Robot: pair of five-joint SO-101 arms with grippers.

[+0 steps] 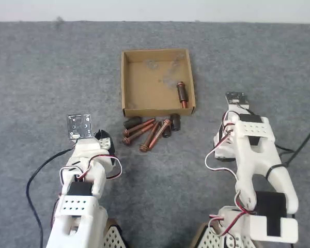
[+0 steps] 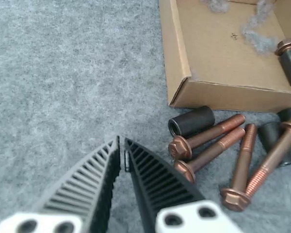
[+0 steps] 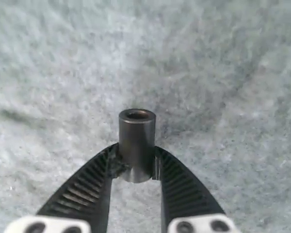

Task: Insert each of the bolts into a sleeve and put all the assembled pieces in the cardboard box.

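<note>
I am holding my left tool [image 2: 122, 141] clenched on nothing, low over the grey table [image 1: 41, 77]. The left wrist view is showing its tips meeting just short of the loose parts. Those parts are lying just in front of the cardboard box [image 1: 128, 77]: four copper bolts [image 2: 206, 135] fanned side by side, a dark sleeve [image 2: 191, 121] on its side at their left near the box wall, and two more sleeves [image 2: 273, 137] at their right. The high view is looking down into the open box, where one assembled piece [image 1: 182, 94] is lying along the right wall. To the right of the box, my right tool [image 3: 136, 154] is grasping a sleeve [image 3: 137, 128]. The sleeve is sticking out past the fingertips, its open end showing in the right wrist view.
</note>
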